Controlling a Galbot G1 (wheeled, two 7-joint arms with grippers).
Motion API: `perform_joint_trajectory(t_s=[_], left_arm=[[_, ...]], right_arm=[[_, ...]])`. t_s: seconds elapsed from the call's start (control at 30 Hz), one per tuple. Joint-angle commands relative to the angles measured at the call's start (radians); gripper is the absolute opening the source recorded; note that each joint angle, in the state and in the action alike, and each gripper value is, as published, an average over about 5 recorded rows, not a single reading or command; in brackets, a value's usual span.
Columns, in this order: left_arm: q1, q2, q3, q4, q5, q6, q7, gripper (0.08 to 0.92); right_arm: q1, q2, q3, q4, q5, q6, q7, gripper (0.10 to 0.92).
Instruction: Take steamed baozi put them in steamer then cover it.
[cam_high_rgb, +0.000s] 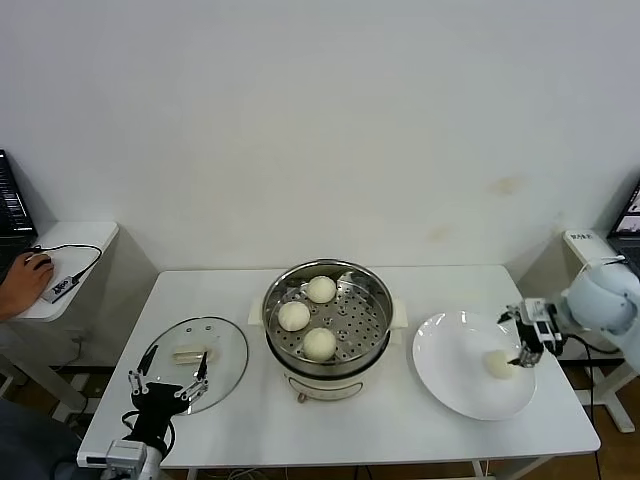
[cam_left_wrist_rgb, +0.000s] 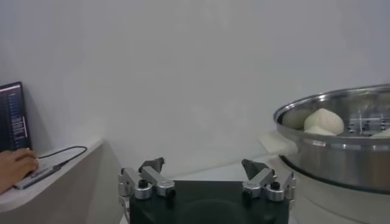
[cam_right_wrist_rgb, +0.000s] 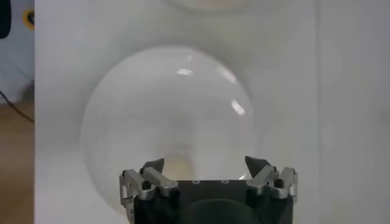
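The steamer (cam_high_rgb: 268, 318) stands at the table's middle with three baozi in it: one at the back (cam_high_rgb: 321, 289), one at the left (cam_high_rgb: 294, 316), one at the front (cam_high_rgb: 319, 344). A fourth baozi (cam_high_rgb: 499, 364) lies on the white plate (cam_high_rgb: 450, 350) at the right. My right gripper (cam_high_rgb: 527, 350) is open just above and to the right of it. In the right wrist view the baozi (cam_right_wrist_rgb: 177, 165) shows faintly between the open fingertips (cam_right_wrist_rgb: 205, 165). The glass cover (cam_high_rgb: 225, 345) lies flat at the left. My left gripper (cam_high_rgb: 168, 385) is open at its front edge and empty (cam_left_wrist_rgb: 204, 167).
The white table (cam_high_rgb: 400, 430) has free room along its front edge. A side table at far left holds a person's hand on a mouse (cam_high_rgb: 25, 270). The steamer's rim (cam_left_wrist_rgb: 329, 131) shows in the left wrist view.
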Motion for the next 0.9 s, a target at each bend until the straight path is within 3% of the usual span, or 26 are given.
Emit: perform_joint_trajectory(t_s=[0.03,0.53,0.9], left_arm=[[0.004,-0.002,-0.002,0.001,0.003,0.000,0.000,0.823],[0.004,-0.009,-0.002,0.012,0.010,0.000,-0.001,0.823],[0.001,-0.011,-0.004,0.015,0.011,0.000,-0.002,0.823]], right_arm=[[-0.218,0.059,0.159,-0.117,-0.105,0.006,0.011,0.823],[-0.180,0.171,0.131,-0.246,-0.159,0.027,0.035,0.823],[-0.103,0.206,0.087,-0.259,-0.142,0.009,0.033,0.806]])
